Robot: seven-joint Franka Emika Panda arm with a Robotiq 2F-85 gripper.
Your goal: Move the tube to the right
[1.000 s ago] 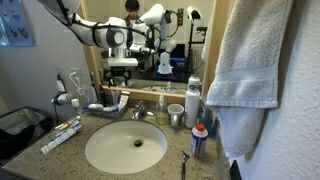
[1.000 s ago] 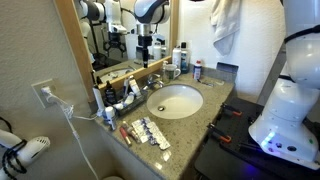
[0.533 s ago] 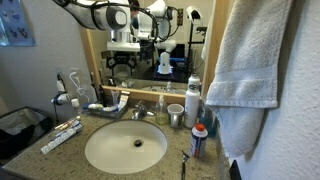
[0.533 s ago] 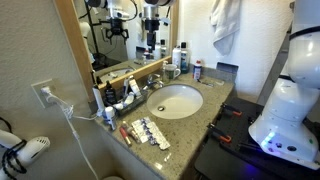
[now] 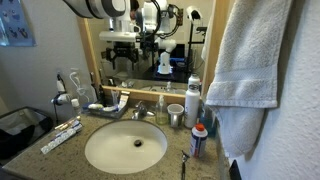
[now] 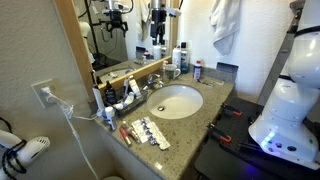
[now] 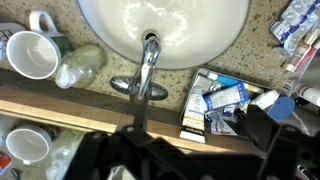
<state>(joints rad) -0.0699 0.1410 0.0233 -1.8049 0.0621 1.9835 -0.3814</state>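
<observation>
Whitish and slim, the tube (image 5: 60, 136) left of the sink (image 5: 88, 140) looks light, squashy and slippery, best pinched mid-body, while the gripper (image 5: 120, 45) is wide open.

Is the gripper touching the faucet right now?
Apart. In an exterior view the gripper hangs high above the faucet, with a clear gap between them.

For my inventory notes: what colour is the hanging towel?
White; the towel shows best in an exterior view.

White sink (image 5: 108, 150), speckled counter (image 7: 262, 45), white towel (image 5: 255, 60)
</observation>
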